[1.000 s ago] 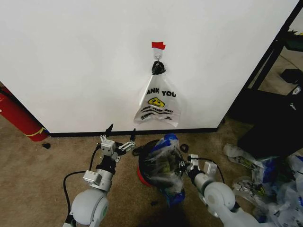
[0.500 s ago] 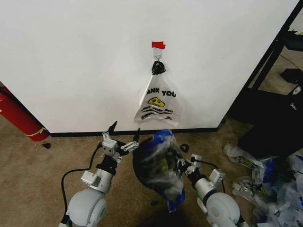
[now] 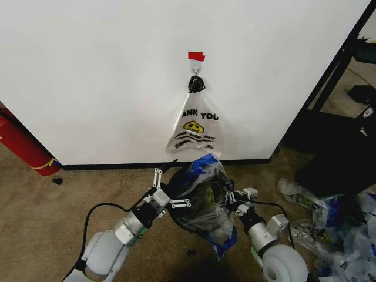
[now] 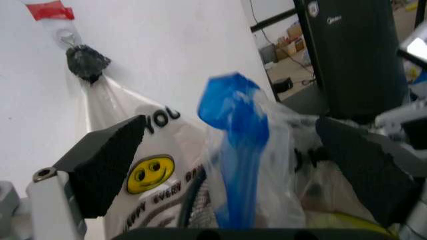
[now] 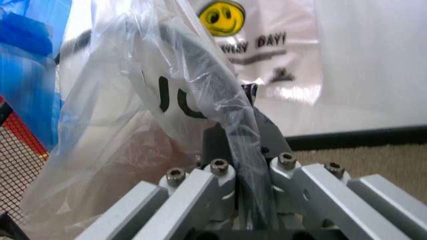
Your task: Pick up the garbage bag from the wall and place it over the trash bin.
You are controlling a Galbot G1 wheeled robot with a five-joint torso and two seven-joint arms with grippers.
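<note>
Draping garbage bag (image 3: 205, 197) over trash bin (image 5: 23, 150) | right gripper (image 3: 235, 200) clamped on bag film, bin just beside its fingers | left gripper (image 3: 170, 189) spread wide at bag's other side, holding nothing | risk: one-sided pull tips bin or slips film off rim

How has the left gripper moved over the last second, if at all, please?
Yes. The left gripper has swung to the robot's right, from well left of the hanging smiley bag to the garbage bag, jaws open.
</note>
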